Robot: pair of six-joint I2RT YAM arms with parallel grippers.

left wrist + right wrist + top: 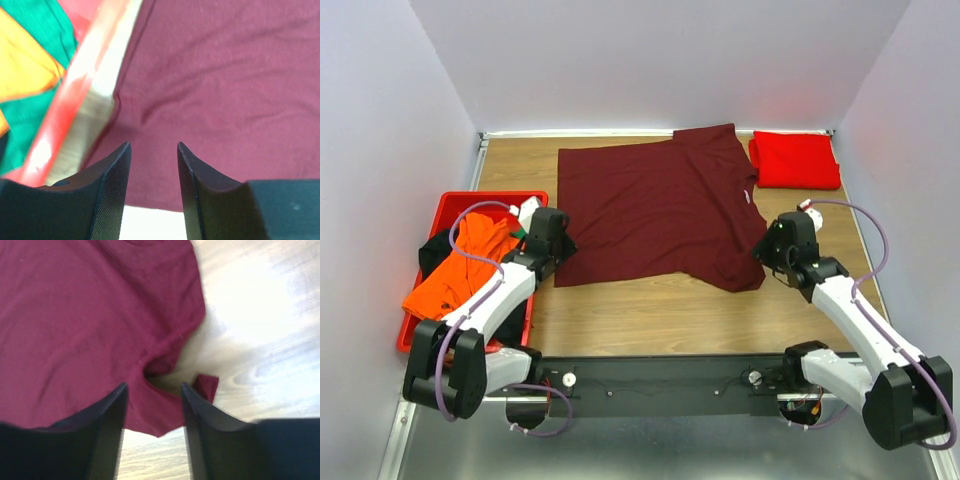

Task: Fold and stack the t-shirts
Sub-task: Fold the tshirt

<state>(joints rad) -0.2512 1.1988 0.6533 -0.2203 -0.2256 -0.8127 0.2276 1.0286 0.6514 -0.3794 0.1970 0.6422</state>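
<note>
you see here a robot test cell of a lab: plain pale walls (650,60) close the wooden table (620,310) on three sides, and a black rail (660,385) at its near edge carries the left arm (485,305) and the right arm (865,325) with purple cables (882,240).

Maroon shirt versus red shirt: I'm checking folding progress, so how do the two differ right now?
The maroon shirt lies spread open; the red shirt is folded into a compact rectangle. The maroon shirt covers the middle of the table; the red shirt sits in its far right corner. Both are plain cloth lying on the wood.
</note>
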